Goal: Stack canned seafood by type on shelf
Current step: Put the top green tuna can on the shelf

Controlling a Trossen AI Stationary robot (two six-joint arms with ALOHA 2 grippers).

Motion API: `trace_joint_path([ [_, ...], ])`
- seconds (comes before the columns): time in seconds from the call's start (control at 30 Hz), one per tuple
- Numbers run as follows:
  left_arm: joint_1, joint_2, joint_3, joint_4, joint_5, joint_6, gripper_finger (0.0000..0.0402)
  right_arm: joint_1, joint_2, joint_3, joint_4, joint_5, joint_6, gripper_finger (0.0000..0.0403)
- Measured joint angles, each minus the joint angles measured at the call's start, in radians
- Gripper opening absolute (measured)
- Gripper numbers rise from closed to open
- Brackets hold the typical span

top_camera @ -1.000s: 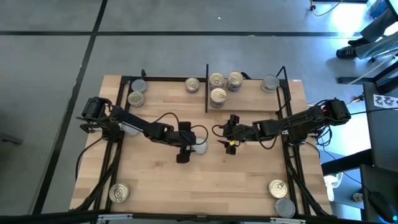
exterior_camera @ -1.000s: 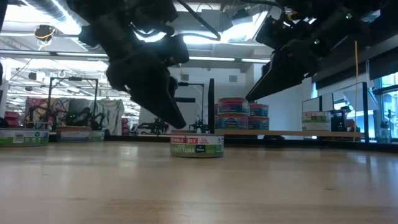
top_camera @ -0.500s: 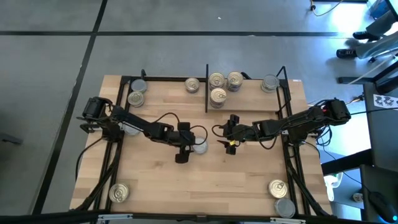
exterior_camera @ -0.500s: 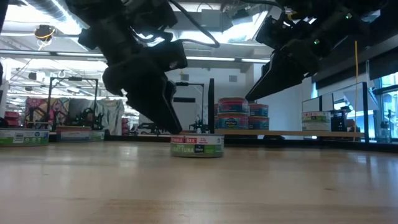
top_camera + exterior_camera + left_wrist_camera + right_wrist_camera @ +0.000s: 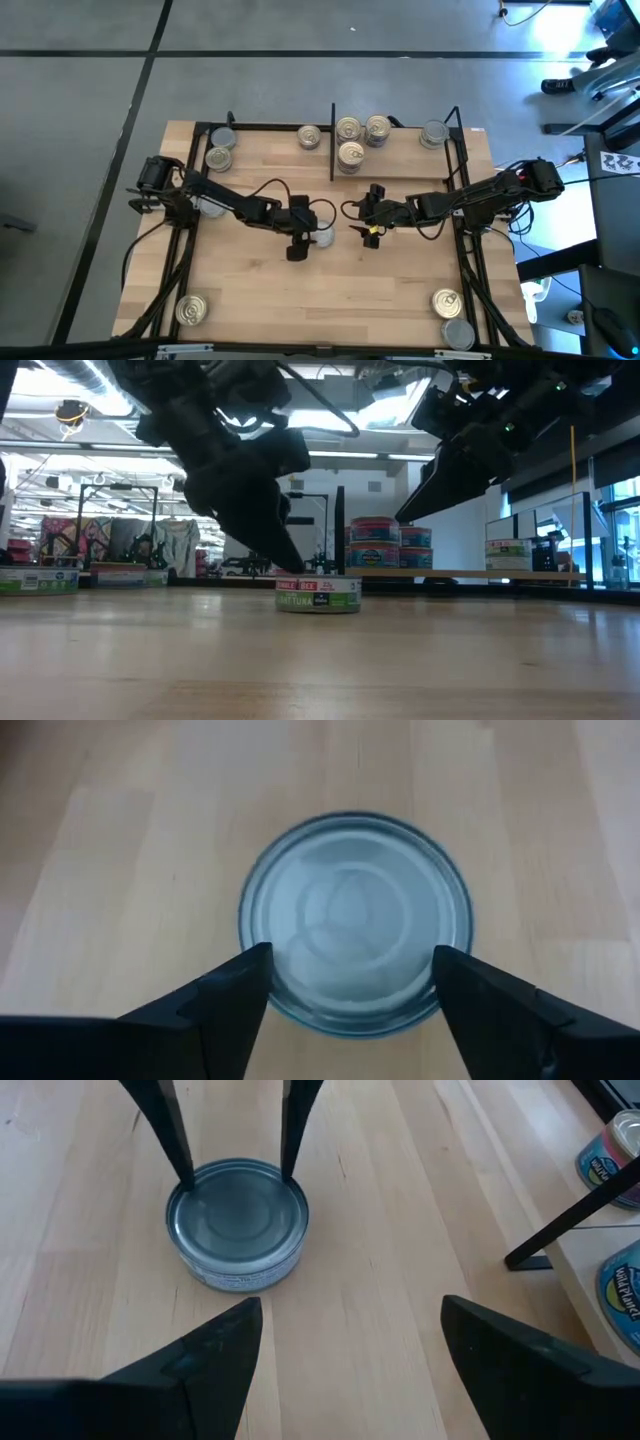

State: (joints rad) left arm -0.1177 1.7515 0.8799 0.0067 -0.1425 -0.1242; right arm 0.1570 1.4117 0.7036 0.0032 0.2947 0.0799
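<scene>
Task partly done: several tins already on shelf (image 5: 400, 170), some stacked beside black divider (image 5: 332, 150); loose tins remain at bench (image 5: 250, 290) corners. Grey-lidded tin (image 5: 320, 236) stands mid-bench, in front of divider. Left gripper (image 5: 305, 236) poised over that tin, fingers (image 5: 235, 1005) spread, tips over its rim, not yet clenched on it. Right gripper (image 5: 366, 229) waits just beside tin, fingers spread, holding nothing. Next step, likely: close on tin, carry to shelf.
</scene>
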Motion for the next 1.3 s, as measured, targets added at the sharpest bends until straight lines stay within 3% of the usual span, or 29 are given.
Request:
trace_joint_path([
  [0.27,0.000,-0.004,0.003,-0.049,0.013,-0.001,0.0217,0.000,0.000,0.000,-0.004,0.000,0.000,0.0308],
  [0.7,-0.006,-0.007,-0.001,-0.084,0.009,0.050,0.0214,0.000,0.027,-0.001,0.015,-0.022,-0.012,0.0308],
  [1.17,-0.013,-0.010,-0.114,0.089,0.005,0.011,0.0214,0.001,0.240,0.000,0.339,-0.249,-0.209,0.0308],
  [1.3,-0.013,-0.011,-0.137,0.135,0.006,0.011,0.0214,0.014,0.310,0.000,0.430,-0.273,-0.298,0.0308],
])
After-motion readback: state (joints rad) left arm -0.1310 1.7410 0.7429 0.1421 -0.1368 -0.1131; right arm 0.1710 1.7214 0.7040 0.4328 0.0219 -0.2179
